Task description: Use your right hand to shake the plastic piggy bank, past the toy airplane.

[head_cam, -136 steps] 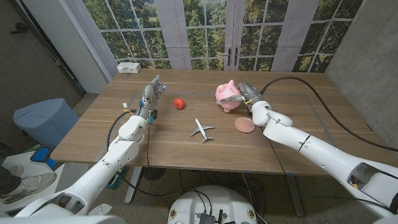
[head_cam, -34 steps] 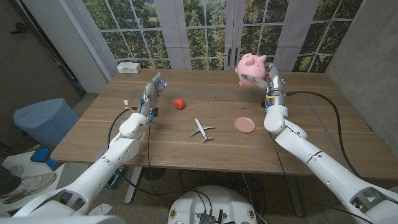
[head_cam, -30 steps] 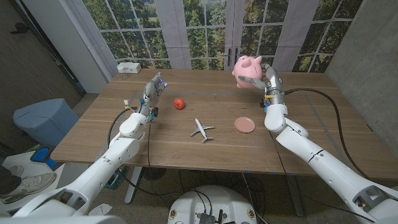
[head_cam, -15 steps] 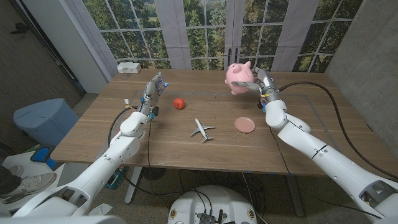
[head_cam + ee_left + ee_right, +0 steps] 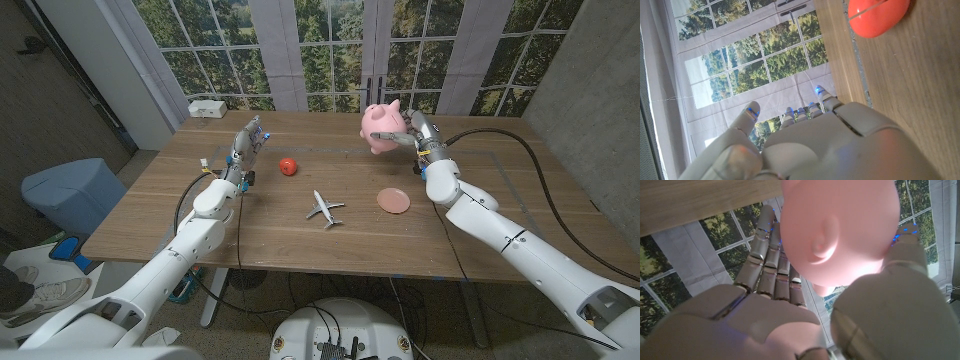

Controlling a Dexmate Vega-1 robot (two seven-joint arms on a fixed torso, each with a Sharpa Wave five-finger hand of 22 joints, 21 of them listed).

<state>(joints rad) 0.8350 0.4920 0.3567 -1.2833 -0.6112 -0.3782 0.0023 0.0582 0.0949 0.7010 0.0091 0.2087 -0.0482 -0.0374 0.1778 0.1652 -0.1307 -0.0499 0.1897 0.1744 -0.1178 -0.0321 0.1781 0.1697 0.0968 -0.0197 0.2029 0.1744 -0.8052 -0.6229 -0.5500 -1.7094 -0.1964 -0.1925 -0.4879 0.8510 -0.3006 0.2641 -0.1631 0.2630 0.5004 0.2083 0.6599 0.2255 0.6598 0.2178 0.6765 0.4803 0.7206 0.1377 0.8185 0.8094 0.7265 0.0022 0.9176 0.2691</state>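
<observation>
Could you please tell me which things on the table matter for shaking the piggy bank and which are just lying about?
In the job: piggy bank, held up by the right hand.
Lying about: toy airplane, red ball, pink plate, white box, left hand.

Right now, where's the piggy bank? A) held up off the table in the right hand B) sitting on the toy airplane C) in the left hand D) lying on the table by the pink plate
A: the right hand grips the pink piggy bank in the air above the table's far side, and the right wrist view shows its fingers wrapped around the piggy bank.
</observation>
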